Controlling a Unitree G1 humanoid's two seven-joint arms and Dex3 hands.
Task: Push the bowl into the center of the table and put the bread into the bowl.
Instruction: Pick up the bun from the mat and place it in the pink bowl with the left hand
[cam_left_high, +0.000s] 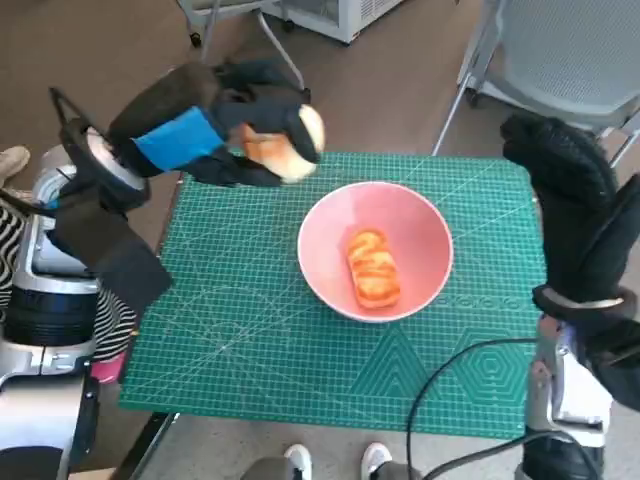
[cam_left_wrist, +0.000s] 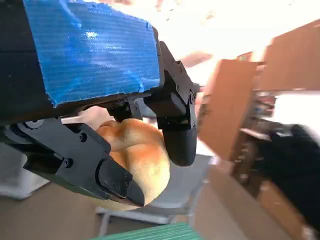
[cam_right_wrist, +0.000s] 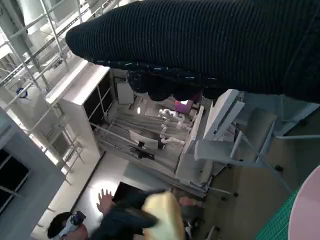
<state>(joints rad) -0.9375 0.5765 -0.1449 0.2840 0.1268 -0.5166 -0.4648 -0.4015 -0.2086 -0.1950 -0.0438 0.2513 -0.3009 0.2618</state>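
A pink bowl (cam_left_high: 412, 225) stands near the middle of the green cutting mat (cam_left_high: 230, 330), with one glazed bread (cam_left_high: 373, 267) lying inside it. My left hand (cam_left_high: 215, 130) hovers over the mat's far left corner and grips a round pale bread roll (cam_left_high: 290, 150). In the left wrist view the black fingers (cam_left_wrist: 172, 127) wrap the roll (cam_left_wrist: 142, 155) from both sides. My right hand (cam_left_high: 570, 190), in its black glove, is raised at the mat's right edge, holding nothing, its fingers upright. In the right wrist view the glove (cam_right_wrist: 210, 45) fills the top, and the bowl's pink rim (cam_right_wrist: 310, 210) shows in one corner.
A grey chair (cam_left_high: 560, 50) stands beyond the table's far right corner. A black cable (cam_left_high: 450, 380) loops over the mat's near right part. Shoes (cam_left_high: 335, 460) show at the near edge, and a person (cam_right_wrist: 70, 227) appears far off in the right wrist view.
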